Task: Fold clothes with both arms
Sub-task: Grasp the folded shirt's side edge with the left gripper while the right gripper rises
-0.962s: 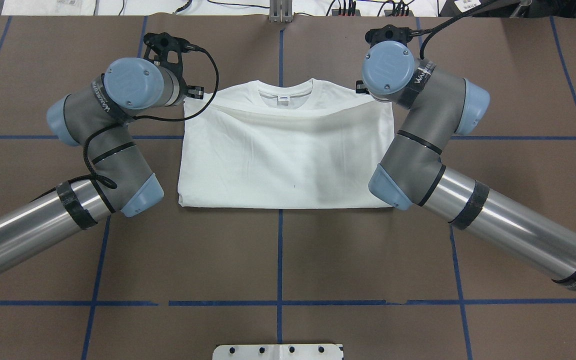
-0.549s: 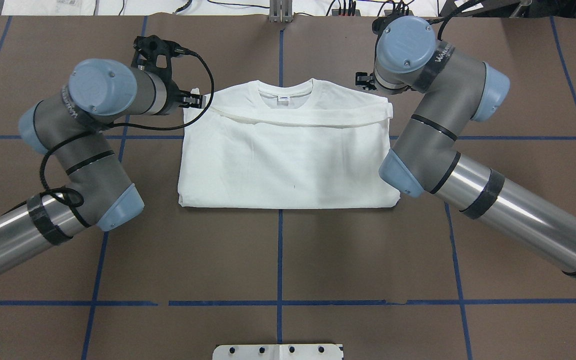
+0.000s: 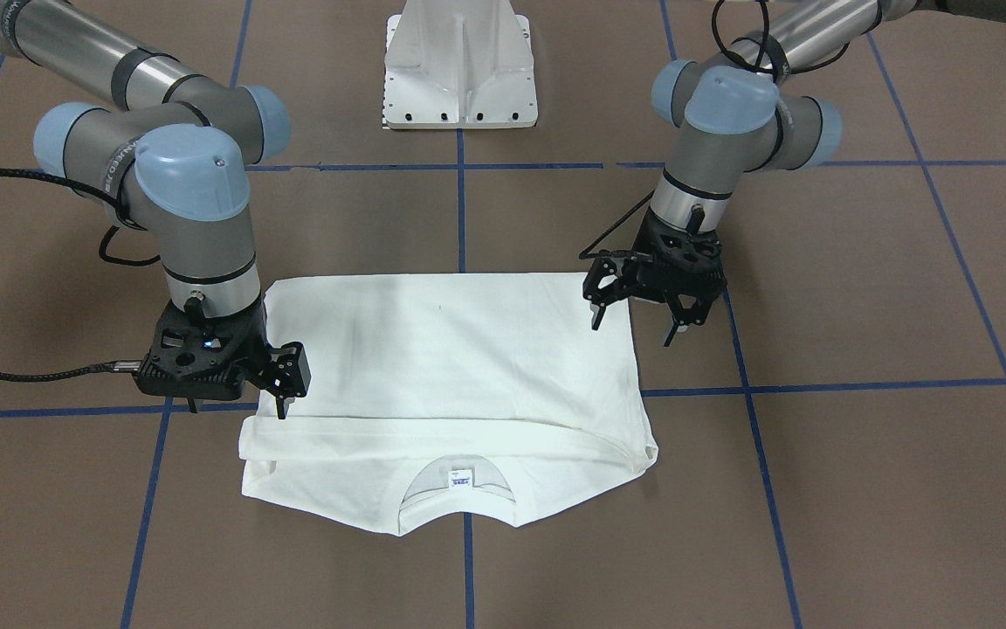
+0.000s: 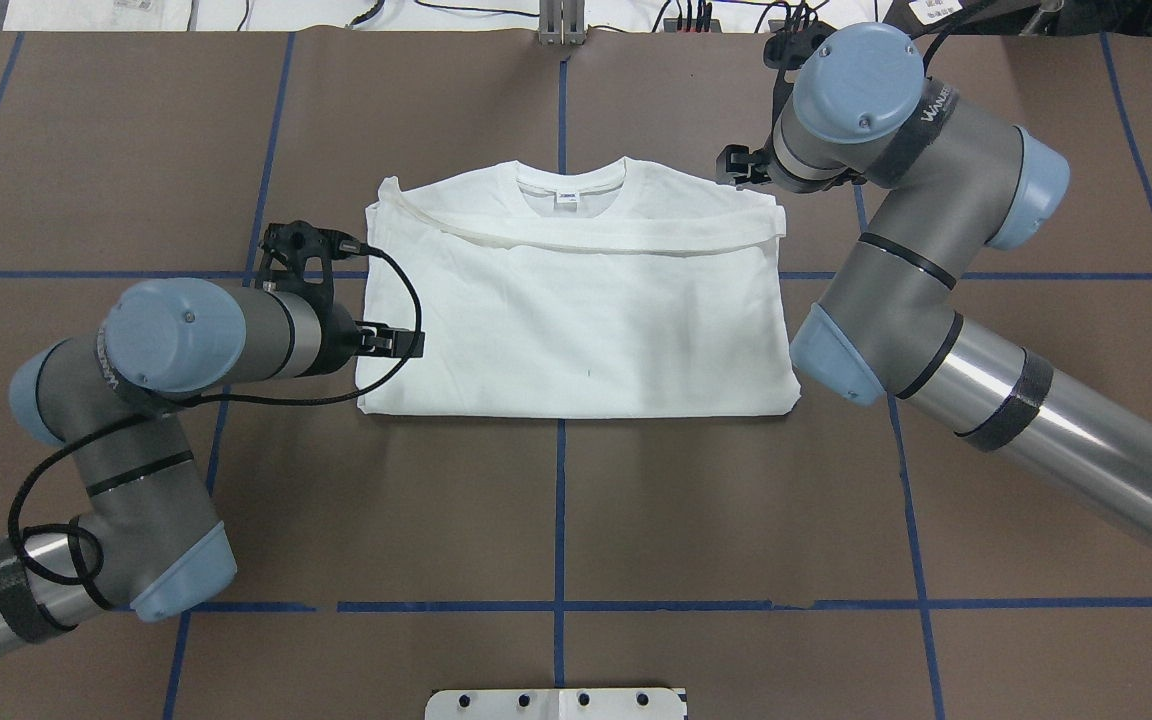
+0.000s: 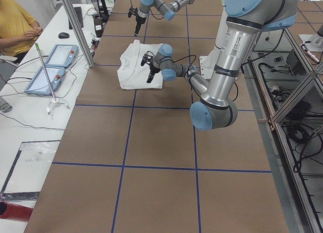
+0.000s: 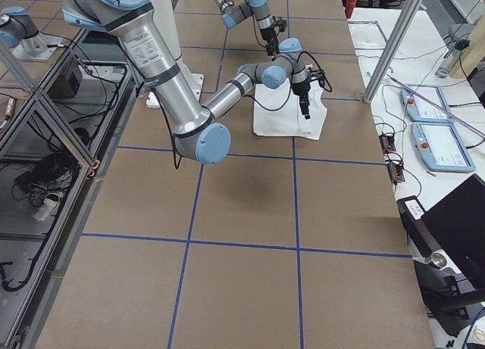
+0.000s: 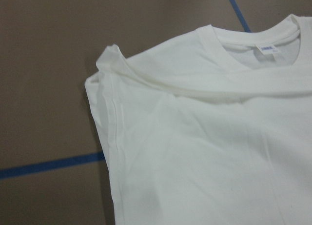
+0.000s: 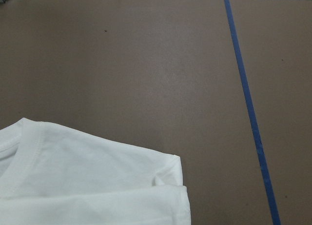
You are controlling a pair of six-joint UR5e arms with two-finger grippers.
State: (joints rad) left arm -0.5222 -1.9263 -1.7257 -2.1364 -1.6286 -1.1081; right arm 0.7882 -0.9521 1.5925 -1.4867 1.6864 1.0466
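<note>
The white shirt (image 4: 576, 320) lies folded on the brown table, its hem edge laid across the chest just below the collar and neck label (image 4: 568, 198). Small printed text shows on the neck label. It also shows in the front view (image 3: 451, 367) and in both wrist views (image 7: 204, 152) (image 8: 87, 186). My left gripper (image 4: 376, 342) is open and empty, hovering over the shirt's left edge near the fold; it also shows in the front view (image 3: 632, 328). My right gripper (image 3: 237, 406) is open and empty, just above the shirt's far right corner, partly hidden under its wrist in the overhead view (image 4: 736, 165).
The white pedestal base (image 3: 461, 70) stands at the table's near edge behind the shirt. Blue tape lines (image 4: 559, 500) cross the brown table. A side table with teach pendants (image 5: 55, 56) and a seated person (image 5: 15, 26) lies beyond the far edge.
Both grippers let go of the hem, which now lies flat below the collar. My left gripper moved back along the shirt's left edge towards the fold. My right gripper drew slightly away.
</note>
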